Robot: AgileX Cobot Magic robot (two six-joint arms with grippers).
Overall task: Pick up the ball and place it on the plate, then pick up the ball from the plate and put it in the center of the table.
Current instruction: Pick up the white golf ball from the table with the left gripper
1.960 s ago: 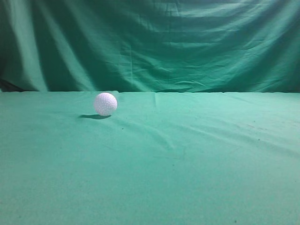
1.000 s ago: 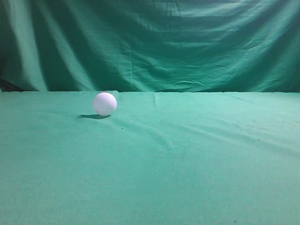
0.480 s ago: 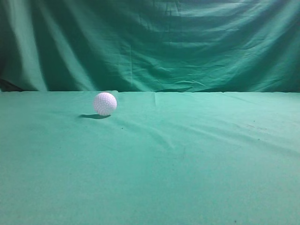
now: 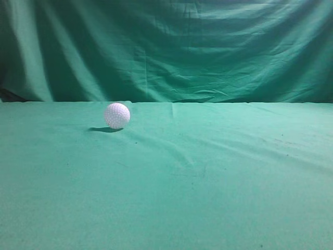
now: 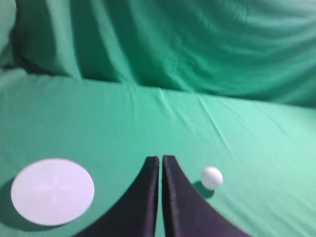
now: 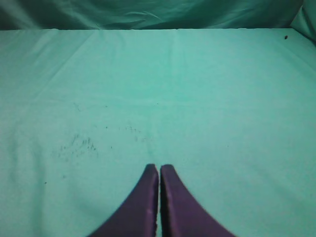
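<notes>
One ball (image 5: 212, 177) sat on the table (image 4: 208, 182), right of the plate (image 5: 52, 191). Both the left gripper (image 5: 161, 160) and right gripper (image 6: 159, 169) were closed, empty. Light, hard, prone to rolling; best pinched across its middle.

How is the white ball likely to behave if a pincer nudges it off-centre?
The ball is round and lies loose on the table, so it would probably roll away. Its dimples may give some grip. The wrinkled cloth might slow it.

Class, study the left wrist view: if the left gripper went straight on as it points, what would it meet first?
Probably only the table: the left gripper points between the plate and the ball, though depth is unclear.
</notes>
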